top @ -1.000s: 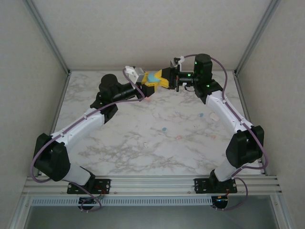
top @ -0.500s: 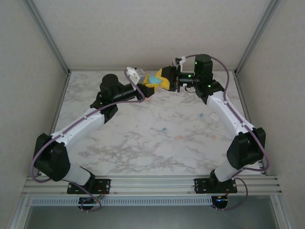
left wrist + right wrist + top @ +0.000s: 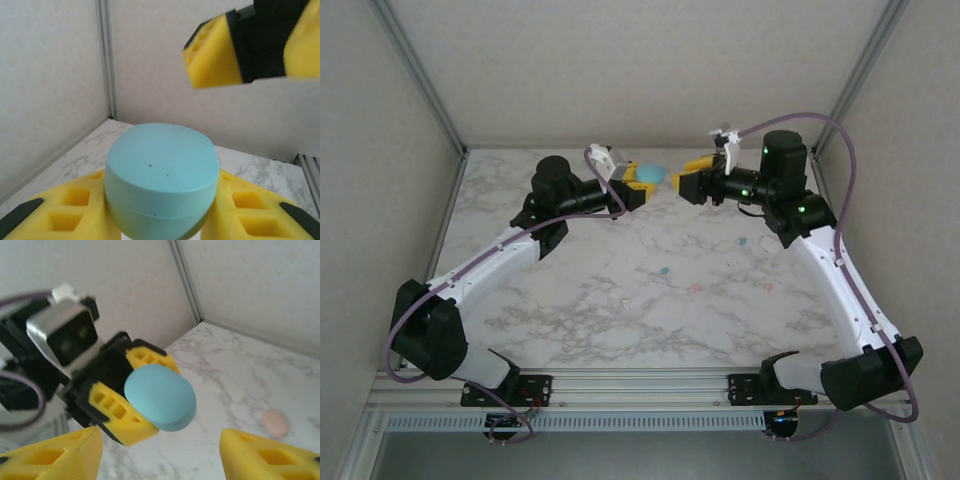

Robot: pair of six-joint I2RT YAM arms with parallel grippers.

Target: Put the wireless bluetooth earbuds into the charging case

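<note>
The left gripper (image 3: pixel 642 180) is clamped on the rounded pale teal charging case (image 3: pixel 653 174), above the far side of the white marble table (image 3: pixel 570 310). The right gripper (image 3: pixel 689 176) faces it, its jaws apart and empty. The tiny teal earbud (image 3: pixel 664 270) and the pale pink earbuds (image 3: pixel 696 288) lie on the table.

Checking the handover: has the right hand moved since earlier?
Yes: right hand drew back rightward toward the grey corner post, off the rounded teal plastic case.

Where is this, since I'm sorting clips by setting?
Probably a robotics lab test cell: a marble-patterned table walled by plain panels, aluminium frame posts, and two arms bolted to a rail.
</note>
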